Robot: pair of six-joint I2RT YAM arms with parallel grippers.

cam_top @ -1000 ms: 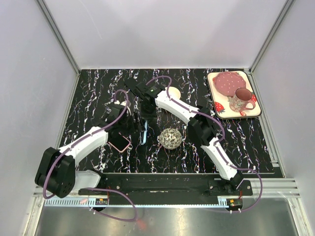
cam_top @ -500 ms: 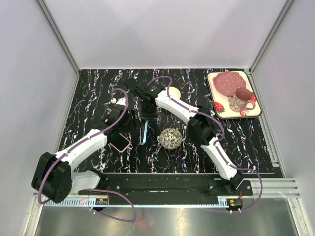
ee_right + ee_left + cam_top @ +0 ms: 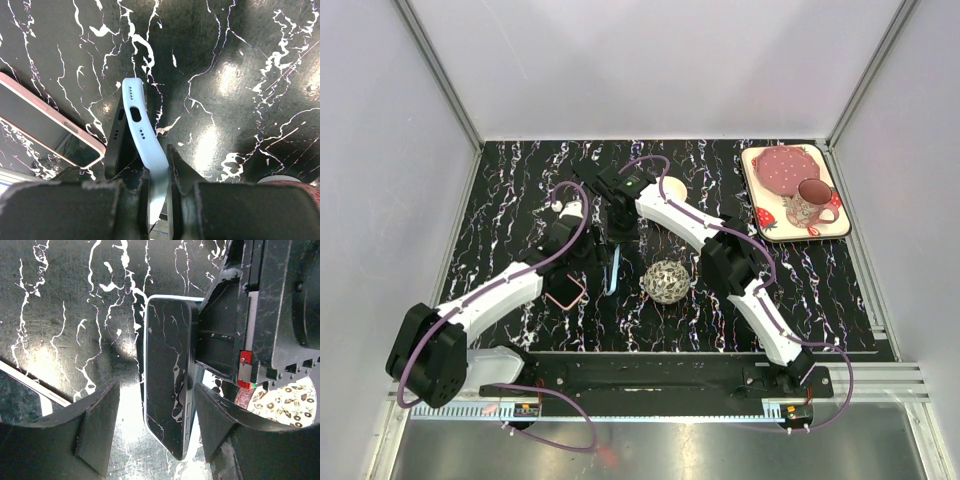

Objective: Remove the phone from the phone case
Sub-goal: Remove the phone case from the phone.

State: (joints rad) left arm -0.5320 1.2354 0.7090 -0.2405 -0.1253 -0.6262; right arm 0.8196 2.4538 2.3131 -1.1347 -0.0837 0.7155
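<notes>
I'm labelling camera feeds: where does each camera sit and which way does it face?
Top external: high behind the bases, looking down at the table; both arms show.
Left wrist: on the left arm, facing the phone; its open fingers frame it.
Right wrist: on the right arm, looking down its fingers pinching the blue case.
Shared: both wrist views show the phone.
</notes>
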